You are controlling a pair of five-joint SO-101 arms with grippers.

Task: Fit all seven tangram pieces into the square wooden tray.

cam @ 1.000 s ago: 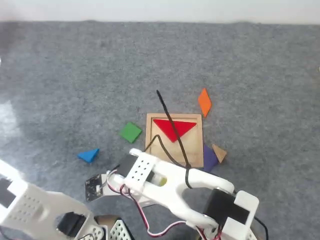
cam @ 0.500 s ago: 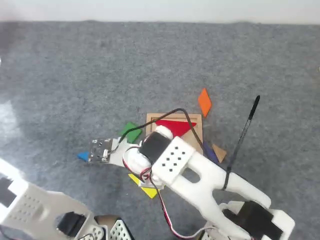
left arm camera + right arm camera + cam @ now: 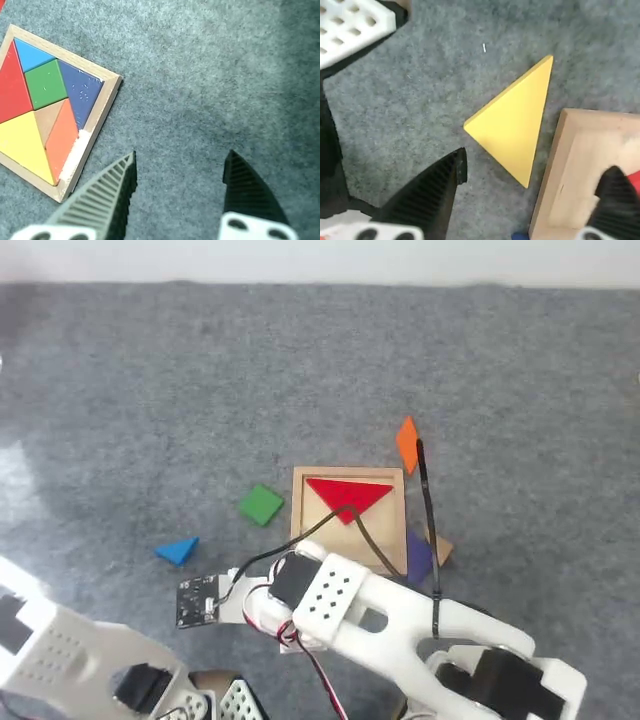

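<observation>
The square wooden tray lies mid-table with a red triangle in its far half. In the right wrist view its corner shows beside a yellow triangle flat on the carpet. My right gripper hangs open just above that triangle, one finger on the carpet side and one over the tray. The right arm covers the tray's near edge. Loose pieces: orange parallelogram, green square, blue triangle, purple piece, tan triangle. My left gripper is open over bare carpet.
A second wooden tray filled with coloured pieces lies on the carpet beside the left gripper. The left arm rests at the table's near left corner. Grey carpet stretches open to the far side and the right.
The right arm swung out over the green square and blue triangle, then drew back toward the near edge. It now covers the yellow triangle in the high view. No piece has shifted.
</observation>
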